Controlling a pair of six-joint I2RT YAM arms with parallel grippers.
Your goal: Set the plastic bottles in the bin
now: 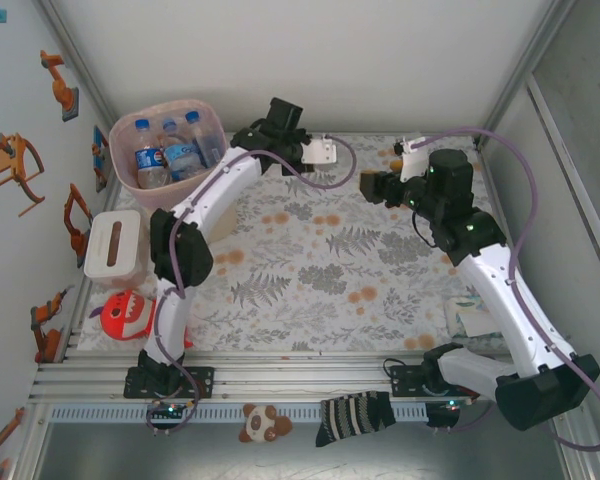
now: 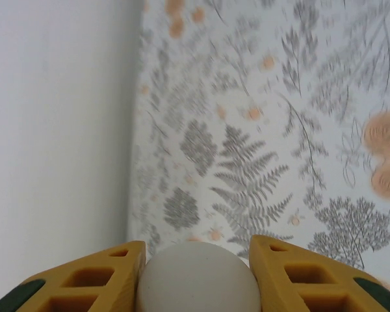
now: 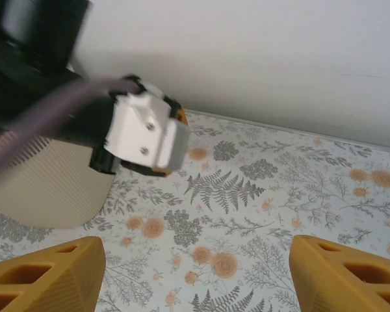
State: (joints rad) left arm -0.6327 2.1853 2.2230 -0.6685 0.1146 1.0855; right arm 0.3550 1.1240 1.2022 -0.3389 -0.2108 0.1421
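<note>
The bin (image 1: pixel 117 140) stands in the far left corner of the fern-printed tablecloth (image 1: pixel 320 260), with several plastic bottles (image 1: pixel 168 155) lying inside it; judging by that load, the job seems well along. The left gripper (image 2: pixel 196 247) hangs just beside the bin, close to the back wall (image 2: pixel 52 130); its yellow fingers (image 2: pixel 104 276) are drawn in on a pale round object (image 2: pixel 196 283), touching it on both flanks (possibly the end of a bottle seen head-on, though I cannot tell). Carrying it off the cloth and this near the rim makes sense if it is bound for the bin. The right gripper (image 3: pixel 196 244) hovers over the far middle of the cloth, facing the left one; its jaws stand wide apart with nothing between them, probably held aside so the two arms do not meet.
</note>
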